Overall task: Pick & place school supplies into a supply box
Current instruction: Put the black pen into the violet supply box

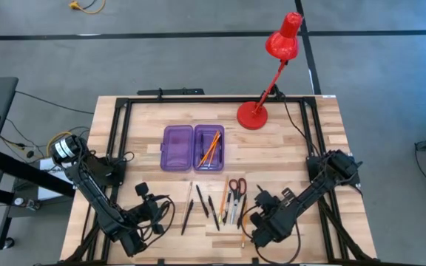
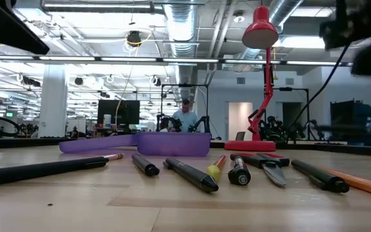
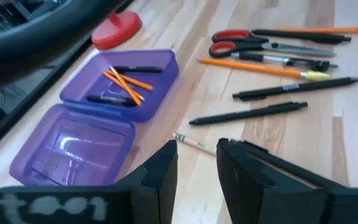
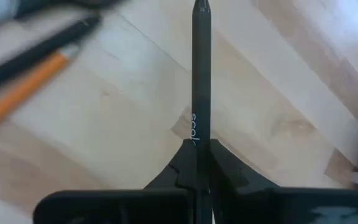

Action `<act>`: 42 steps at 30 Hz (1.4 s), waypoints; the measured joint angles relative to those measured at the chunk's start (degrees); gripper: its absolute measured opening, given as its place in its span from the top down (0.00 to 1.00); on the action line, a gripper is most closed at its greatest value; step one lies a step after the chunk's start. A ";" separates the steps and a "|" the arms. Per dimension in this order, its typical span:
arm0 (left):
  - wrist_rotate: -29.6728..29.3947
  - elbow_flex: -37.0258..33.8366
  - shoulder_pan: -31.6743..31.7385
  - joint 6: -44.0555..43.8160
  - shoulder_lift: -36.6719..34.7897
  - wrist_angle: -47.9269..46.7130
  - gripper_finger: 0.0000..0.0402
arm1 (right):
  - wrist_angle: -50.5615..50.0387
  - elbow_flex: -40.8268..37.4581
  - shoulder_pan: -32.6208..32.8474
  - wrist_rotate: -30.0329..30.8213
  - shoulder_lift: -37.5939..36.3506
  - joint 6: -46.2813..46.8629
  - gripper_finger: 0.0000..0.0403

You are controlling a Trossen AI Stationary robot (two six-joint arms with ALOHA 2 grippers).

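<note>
The purple supply box (image 1: 177, 148) lies open at the table's middle; its right half holds orange pencils and dark pens (image 3: 126, 84). Black pens (image 3: 253, 113), orange pencils and the red-handled scissors (image 1: 237, 188) lie loose on the table nearer the front. My right gripper (image 4: 197, 149) is shut on a black pen (image 4: 201, 62), just right of the loose supplies (image 1: 256, 210). My left gripper (image 3: 197, 168) is open and empty, left of the loose pens (image 1: 148, 201), with a pencil (image 3: 194, 143) lying just beyond its fingertips. My right gripper pinches the black pen between its two fingers at the printed part of the barrel (image 4: 196, 134). The pen lies along the fingers and sticks straight out ahead of them, its tip (image 4: 201, 7) farthest away. It is clear of the table.
A red desk lamp (image 1: 265, 74) stands on its round base at the far right of the table, behind the box. A black frame runs along the table's edges. Bare wood lies between the box and the loose supplies.
</note>
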 joint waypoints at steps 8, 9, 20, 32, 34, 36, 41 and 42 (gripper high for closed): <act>-3.00 0.01 0.02 0.01 0.00 -0.02 0.75 | -9.84 3.15 -0.26 2.37 -0.15 1.99 1.00; -3.01 0.02 0.02 0.01 0.00 -0.02 0.75 | -10.93 3.43 -0.48 2.47 -0.17 2.25 1.00; -4.60 0.02 0.02 -0.65 -0.01 -0.04 0.75 | -15.23 4.45 -5.24 10.49 -0.28 -5.98 1.00; -5.61 0.02 0.01 -2.25 0.00 -0.07 0.75 | -11.15 11.03 -16.69 22.50 -0.33 -26.10 1.00; -5.81 0.02 0.00 -2.45 0.00 -0.04 0.75 | -8.30 13.19 -19.11 24.08 -0.33 -31.18 1.00; -6.07 0.02 0.02 -2.47 0.00 -0.04 0.75 | -3.62 15.04 -21.68 25.02 -0.33 -37.00 1.00; -6.07 0.02 0.02 -2.49 0.00 -0.03 0.75 | 13.35 17.75 -27.68 24.03 -0.35 -51.92 1.00; -6.08 0.02 0.02 -2.60 0.00 -0.04 0.75 | 16.81 17.81 -28.85 23.07 -0.35 -54.25 1.00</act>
